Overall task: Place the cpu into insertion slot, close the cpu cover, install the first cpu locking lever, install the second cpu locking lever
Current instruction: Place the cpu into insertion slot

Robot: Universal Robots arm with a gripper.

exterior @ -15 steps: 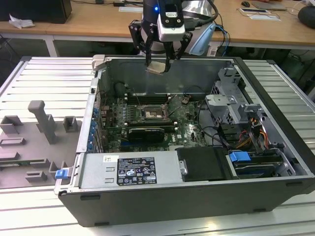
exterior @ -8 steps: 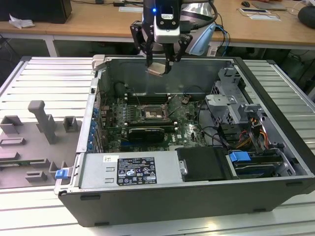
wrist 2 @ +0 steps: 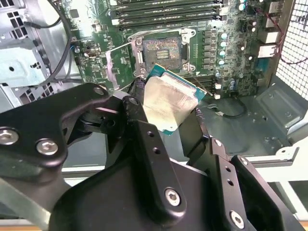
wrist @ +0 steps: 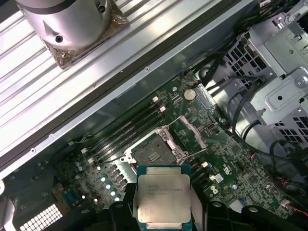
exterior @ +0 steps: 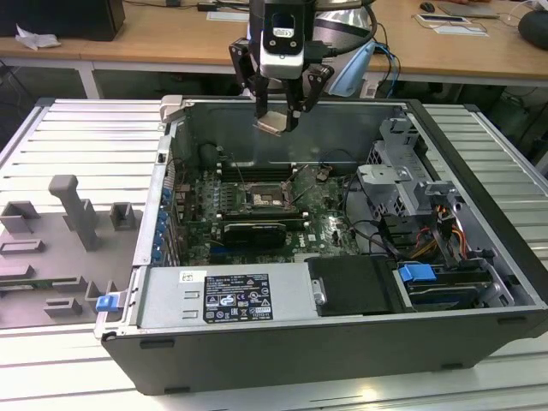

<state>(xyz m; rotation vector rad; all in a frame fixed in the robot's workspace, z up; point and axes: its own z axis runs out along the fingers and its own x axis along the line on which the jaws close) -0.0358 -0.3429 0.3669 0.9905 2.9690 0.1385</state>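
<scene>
— where's your claw right now?

— check the exterior view: your gripper (exterior: pixel 277 118) hangs over the open computer case (exterior: pixel 282 360), high above the insertion slot (exterior: pixel 261 199). it's clenched on the cpu (exterior: pixel 273 125) – the chip sits tilted between the black fingers, well apart from the slot.

— does the wrist back that up?

— it does. in the second wrist view you'll see the cpu (wrist 2: pixel 168 101) with its pale metal top and green edge, pinched on two opposite sides by the fingers (wrist 2: pixel 144 127). in the first wrist view the same cpu (wrist: pixel 163 197) lies face-up in the grasp, with the insertion slot (wrist: pixel 154 154) on the board beyond it.

— and the slot itself?

— uncovered. in the second wrist view the insertion slot (wrist 2: pixel 162 50) shows its dark centre inside the thin metal rim. the cpu cover (wrist 2: pixel 120 65) stands flipped open from one side of the slot, so its square window is off the socket. you can see the cover (wrist: pixel 190 137) raised the same way in the first wrist view.

— anything else close to the slot?

— the long black memory slots (wrist: pixel 126 129) run just beside it on the green motherboard (wrist: pixel 240 159), on a side next to the cover's.
</scene>
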